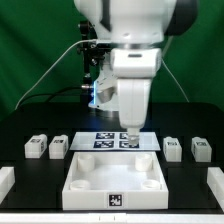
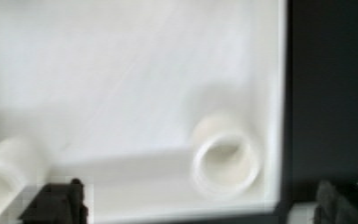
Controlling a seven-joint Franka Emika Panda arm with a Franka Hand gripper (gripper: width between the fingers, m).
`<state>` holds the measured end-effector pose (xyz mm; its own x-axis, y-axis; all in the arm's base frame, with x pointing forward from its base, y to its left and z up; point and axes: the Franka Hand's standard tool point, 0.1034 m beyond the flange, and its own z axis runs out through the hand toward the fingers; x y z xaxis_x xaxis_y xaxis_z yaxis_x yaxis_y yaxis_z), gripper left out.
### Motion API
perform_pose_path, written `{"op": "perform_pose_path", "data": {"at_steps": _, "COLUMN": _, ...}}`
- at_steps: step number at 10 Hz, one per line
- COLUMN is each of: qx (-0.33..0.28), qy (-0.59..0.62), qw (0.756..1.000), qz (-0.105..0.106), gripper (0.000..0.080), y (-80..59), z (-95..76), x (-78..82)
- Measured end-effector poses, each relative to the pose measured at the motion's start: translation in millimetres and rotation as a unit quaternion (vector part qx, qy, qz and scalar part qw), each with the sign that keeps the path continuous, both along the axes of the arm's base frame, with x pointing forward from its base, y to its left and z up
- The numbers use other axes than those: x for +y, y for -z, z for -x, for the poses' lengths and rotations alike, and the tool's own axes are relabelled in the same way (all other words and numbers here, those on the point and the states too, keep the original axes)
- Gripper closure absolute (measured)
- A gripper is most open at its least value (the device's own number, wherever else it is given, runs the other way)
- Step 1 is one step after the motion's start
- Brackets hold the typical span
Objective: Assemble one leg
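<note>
Four small white legs with marker tags stand on the black table, two at the exterior view's left (image 1: pixel 37 147) (image 1: pixel 58 147) and two at its right (image 1: pixel 172 148) (image 1: pixel 200 150). My gripper (image 1: pixel 130 128) hangs pointing down over the white tray's right side, apart from every leg. In the wrist view the gripper (image 2: pixel 202 205) is open and empty, its dark fingertips (image 2: pixel 55 200) wide apart. Past them lies the tray's white surface (image 2: pixel 123 90) with two round sockets (image 2: pixel 226 165). No leg shows in the wrist view.
The tray sits at the table's front middle and bears a marker tag on its front wall (image 1: pixel 116 199). Two more white parts lie at the front edges, left (image 1: pixel 5 181) and right (image 1: pixel 214 185). Cables and the arm's base stand behind.
</note>
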<state>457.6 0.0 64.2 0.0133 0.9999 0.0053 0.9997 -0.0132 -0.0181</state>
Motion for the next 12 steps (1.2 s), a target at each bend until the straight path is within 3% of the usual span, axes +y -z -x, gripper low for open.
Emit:
{"op": "perform_pose_path", "data": {"at_steps": 2, "qx": 0.006, "qy": -0.061, "qw": 0.998, "qz": -0.005, "gripper": 0.015, "y": 20.8, "z": 5.3, "x": -17.2}}
{"op": "perform_pose_path", "data": {"at_steps": 5, "qx": 0.015, "qy": -0.027, "qw": 0.999, "qz": -0.011, "gripper": 0.015, "y": 47.1, "z": 11.7, "x": -14.4}}
{"op": "perform_pose_path", "data": {"at_steps": 8, "qx": 0.024, "qy": -0.018, "qw": 0.999, "qz": -0.011, "gripper": 0.015, "y": 55.4, "z": 17.6, "x": -16.2}}
{"op": "perform_pose_path", "data": {"at_steps": 10, "qx": 0.024, "qy": -0.018, "qw": 0.999, "qz": -0.011, "gripper": 0.0428, "y": 55.6, "z": 17.8, "x": -16.3}}
{"op": "perform_pose_path", "data": {"at_steps": 11, "qx": 0.024, "qy": -0.018, "qw": 0.999, "qz": -0.011, "gripper": 0.0428, "y": 55.6, "z": 17.8, "x": -16.3}}
{"op": "perform_pose_path", "data": {"at_steps": 12, "qx": 0.024, "qy": -0.018, "qw": 0.999, "qz": -0.011, "gripper": 0.0578, "y": 55.6, "z": 17.8, "x": -16.4}}
